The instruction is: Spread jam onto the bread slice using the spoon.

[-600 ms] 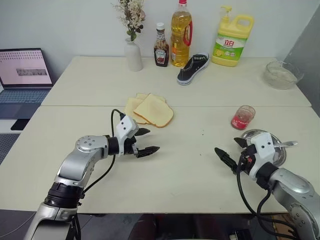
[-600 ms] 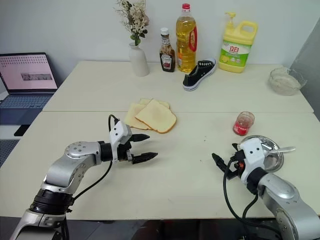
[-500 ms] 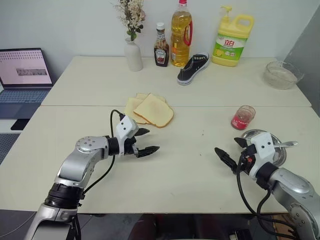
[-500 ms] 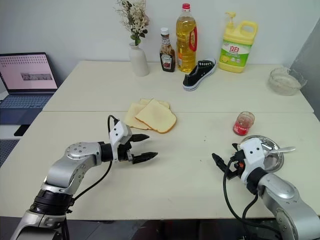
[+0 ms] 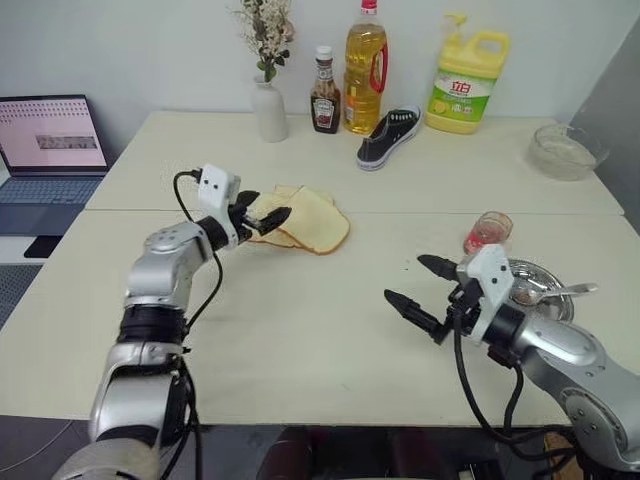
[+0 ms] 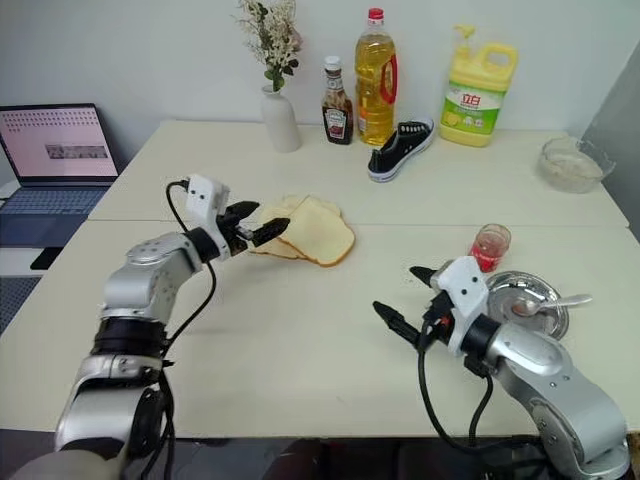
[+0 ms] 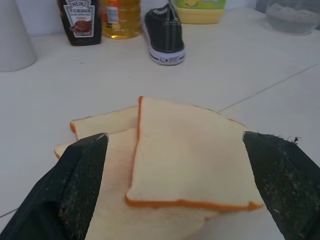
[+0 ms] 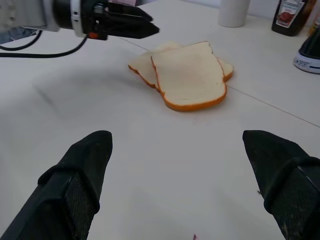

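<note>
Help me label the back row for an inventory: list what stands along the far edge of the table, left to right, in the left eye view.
White vase with dried flowers → dark sauce bottle → oil bottle → black sneaker → yellow detergent jug → clear glass bowl.

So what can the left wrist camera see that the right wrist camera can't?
The left wrist view alone shows the green-yellow soap jug and the glass bowl. The right wrist view alone shows the left gripper, open beside the bread. Both share the bread slice lying on top of the stack, the brown sauce bottle, the yellow oil bottle, the black shoe and the white vase.
</note>
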